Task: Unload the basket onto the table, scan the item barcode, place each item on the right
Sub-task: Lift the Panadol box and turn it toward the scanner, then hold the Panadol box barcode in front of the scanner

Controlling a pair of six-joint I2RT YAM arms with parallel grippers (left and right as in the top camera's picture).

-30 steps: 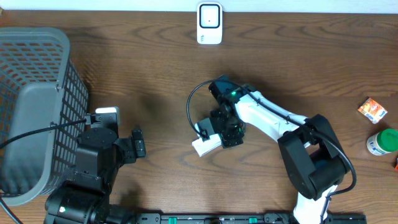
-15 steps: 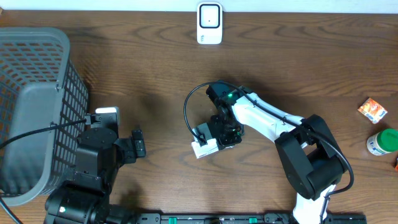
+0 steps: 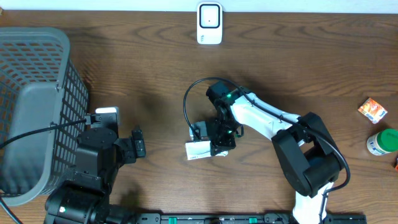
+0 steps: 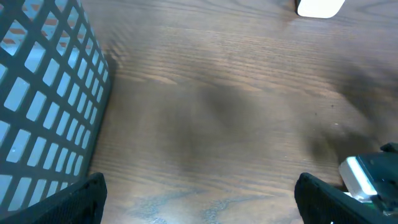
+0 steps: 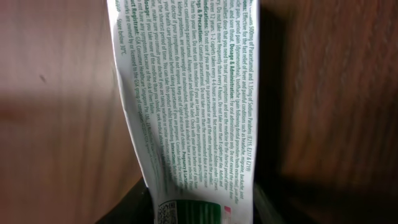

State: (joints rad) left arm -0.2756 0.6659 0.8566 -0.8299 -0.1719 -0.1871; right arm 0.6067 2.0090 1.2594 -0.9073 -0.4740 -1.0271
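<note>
**Operator:** What has moved since the earlier frame?

**Technician:** The right tool [image 3: 214, 146] and the white carton [image 3: 196, 150] are now sitting further left and nearer the front edge of the desk [image 3: 311, 56] than a second ago. The jaws are also standing narrower than before.

**Operator:** Item count?

**Technician:** One carton, one white scanner [image 3: 209, 23] and one grey basket [image 3: 37, 93] are showing. There are also one orange packet [image 3: 372, 110], one green-capped bottle [image 3: 382, 142] and two arms.

**Operator:** Where is the carton lying?

**Technician:** It is sitting near the middle of the desk, well apart from the scanner at the far edge. In the right wrist view its printed panel [image 5: 186, 106] is filling the middle of the frame and running down between the two dark fingers [image 5: 124, 208].

**Operator:** Tool states?

**Technician:** The right tool is clamping the carton. The left tool [image 4: 199, 196] is standing released, with its fingers [image 4: 81, 199] spread wide and gripping nothing.

**Operator:** Arm poses?

**Technician:** The right arm is reaching leftward from its base at the front right, with its wrist pointing down at the desk. The left arm is staying folded close to its base beside the basket, with its tool facing the bare wood.
</note>
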